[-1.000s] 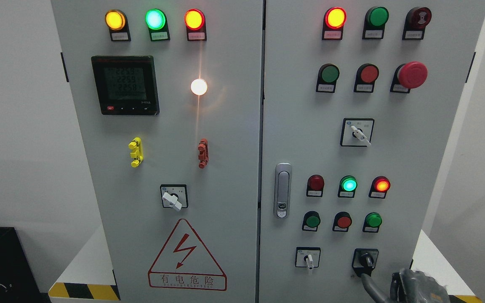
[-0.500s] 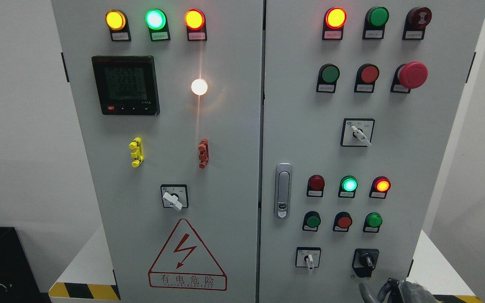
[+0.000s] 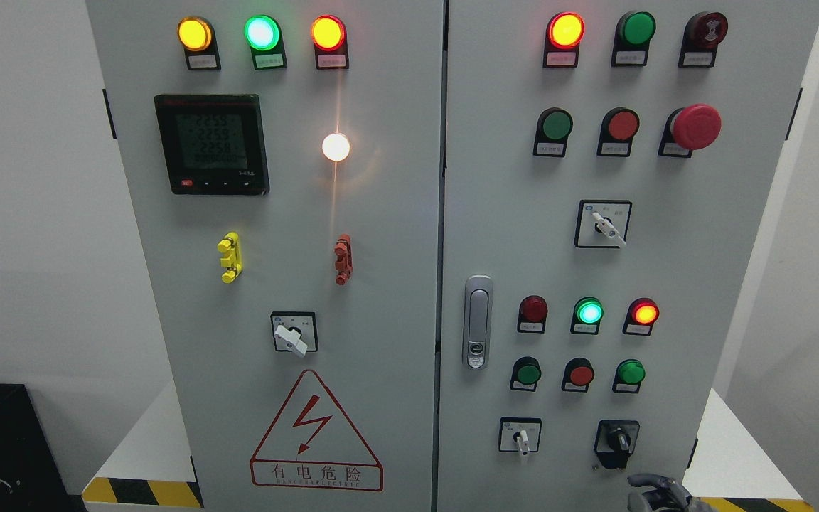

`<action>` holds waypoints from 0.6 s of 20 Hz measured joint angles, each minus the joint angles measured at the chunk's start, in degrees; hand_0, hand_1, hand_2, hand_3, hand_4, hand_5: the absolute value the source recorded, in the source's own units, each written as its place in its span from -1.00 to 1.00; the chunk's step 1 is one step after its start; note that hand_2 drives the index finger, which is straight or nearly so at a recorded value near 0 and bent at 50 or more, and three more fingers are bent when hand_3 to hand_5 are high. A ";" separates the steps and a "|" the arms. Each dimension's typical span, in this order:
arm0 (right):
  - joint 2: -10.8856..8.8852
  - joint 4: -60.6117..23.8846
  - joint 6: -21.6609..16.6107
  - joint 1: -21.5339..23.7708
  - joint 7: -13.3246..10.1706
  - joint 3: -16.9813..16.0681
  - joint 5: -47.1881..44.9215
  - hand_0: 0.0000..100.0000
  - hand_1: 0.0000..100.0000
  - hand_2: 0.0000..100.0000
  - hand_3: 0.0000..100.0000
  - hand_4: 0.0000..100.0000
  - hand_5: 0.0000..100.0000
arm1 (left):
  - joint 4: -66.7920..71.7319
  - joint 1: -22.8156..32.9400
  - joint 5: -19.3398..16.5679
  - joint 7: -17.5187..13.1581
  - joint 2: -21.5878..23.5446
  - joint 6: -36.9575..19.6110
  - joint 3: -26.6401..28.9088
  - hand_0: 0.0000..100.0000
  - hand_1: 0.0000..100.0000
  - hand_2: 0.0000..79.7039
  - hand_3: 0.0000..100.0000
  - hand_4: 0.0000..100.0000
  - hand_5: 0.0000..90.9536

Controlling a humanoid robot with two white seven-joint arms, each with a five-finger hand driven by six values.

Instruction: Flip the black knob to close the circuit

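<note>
The black knob (image 3: 618, 441) sits at the lower right of the grey electrical cabinet's right door (image 3: 495, 213), on a black square plate, its pointer tilted slightly to the right of upright. Only the top of my right hand (image 3: 655, 492) shows at the bottom edge, below and a little right of the knob, apart from it. The left hand is out of view.
A white selector switch (image 3: 522, 439) sits left of the knob. Above it are round buttons and lit green (image 3: 589, 312) and red (image 3: 644, 313) lamps. A door handle (image 3: 478, 321) is mid-panel. A red mushroom stop button (image 3: 695, 126) juts out at upper right.
My right hand has dropped away from the black knob and sunk almost out of the frame. The panel lights are unchanged.
</note>
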 measured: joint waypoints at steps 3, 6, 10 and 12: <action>-0.14 -1.36 -2.91 3.60 -0.05 0.34 -7.79 -1.00 -1.00 -0.99 -0.67 -0.73 -0.89 | 0.00 0.00 0.00 0.00 0.00 0.00 0.00 -0.76 0.11 -1.00 -1.00 -1.00 -1.00; -0.35 -2.42 -6.89 7.45 -0.33 0.65 -15.94 -1.00 -1.00 -1.00 -0.81 -0.88 -1.00 | 0.00 0.00 0.00 0.00 0.00 0.00 0.00 -0.76 0.11 -1.00 -1.00 -1.00 -1.00; -0.59 -3.47 -9.38 11.04 0.99 0.99 -25.72 -1.00 -1.00 -1.00 -0.98 -1.00 -1.00 | 0.00 0.00 0.00 0.00 0.00 0.00 0.00 -0.76 0.11 -1.00 -1.00 -1.00 -1.00; -0.68 -3.84 -9.63 12.16 1.82 1.14 -29.09 -1.00 -1.00 -1.00 -1.00 -1.00 -1.00 | 0.00 0.00 0.00 0.00 0.00 0.00 0.00 -0.76 0.11 -1.00 -1.00 -1.00 -1.00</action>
